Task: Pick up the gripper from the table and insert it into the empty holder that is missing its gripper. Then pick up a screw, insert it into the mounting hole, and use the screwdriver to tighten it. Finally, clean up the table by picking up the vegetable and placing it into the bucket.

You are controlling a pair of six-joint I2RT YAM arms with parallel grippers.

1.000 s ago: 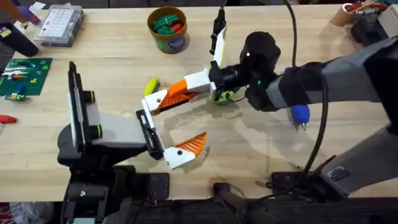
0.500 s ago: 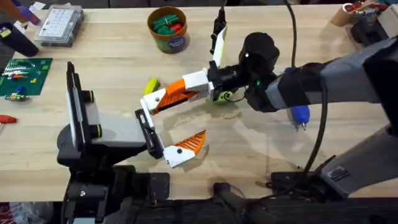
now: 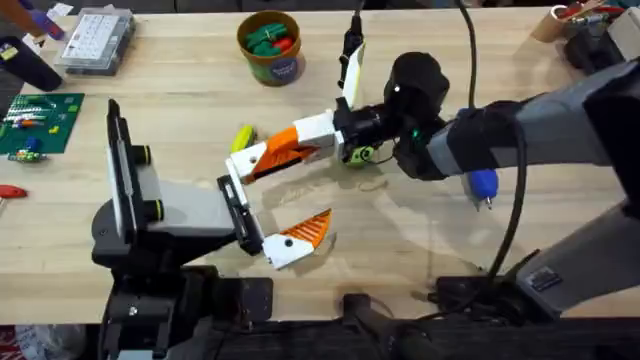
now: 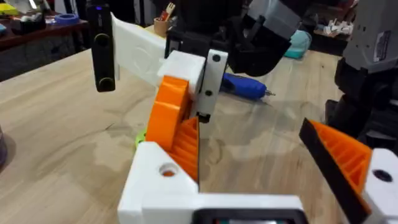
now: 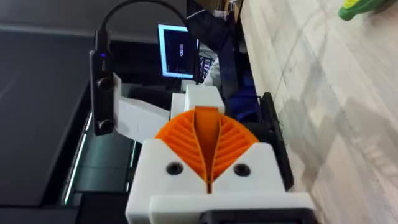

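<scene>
**A:** Well, count?

**B:** One gripper (image 3: pixel 243 171), white base at the far end of the holder (image 3: pixel 240 215). One screwdriver (image 3: pixel 483 185), right of centre on the table (image 3: pixel 180 110). One bucket (image 3: pixel 283 68), far centre.

**A:** Contents?

**B:** Green and red vegetable pieces (image 3: pixel 268 40). On the table: one yellow vegetable (image 3: pixel 243 137) and one green vegetable (image 3: pixel 360 154).

**A:** End effectors?

**B:** Right gripper (image 3: pixel 268 157) closed and empty. Left gripper (image 4: pixel 249 124) spread wide.
</scene>
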